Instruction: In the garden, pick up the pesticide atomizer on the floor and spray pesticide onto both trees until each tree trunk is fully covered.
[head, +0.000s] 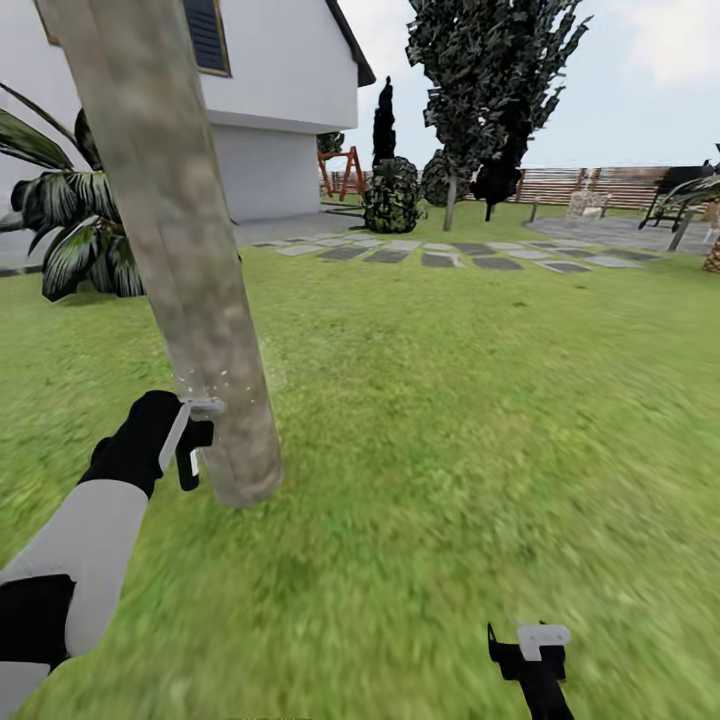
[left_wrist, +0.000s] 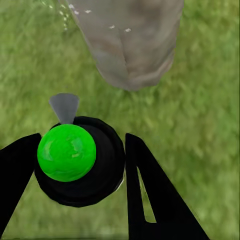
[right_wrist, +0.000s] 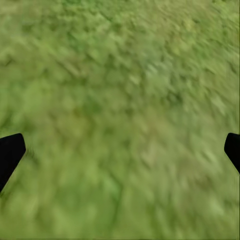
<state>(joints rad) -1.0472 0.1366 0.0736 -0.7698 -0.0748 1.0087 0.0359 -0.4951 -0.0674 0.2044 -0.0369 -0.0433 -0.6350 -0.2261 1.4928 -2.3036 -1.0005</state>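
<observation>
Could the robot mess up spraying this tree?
Maybe. The left gripper holds the pesticide atomizer very close to the tree trunk, so it might bump it. White specks show just near the trunk's foot, so the higher parts could be missed. The other tree stands far across the lawn, unsprayed for now.

Left gripper (left_wrist: 80, 165) fingers closed around something; right gripper (right_wrist: 120, 150) fingers spread apart.

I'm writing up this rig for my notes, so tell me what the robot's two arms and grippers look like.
The left arm has a white forearm shell between black joint sections, ending in a black wrist. The left gripper has flat black fingers, one with a slot cut through it, and a pale grey bracket. The right gripper is black too, with a pale grey block on top.
</observation>
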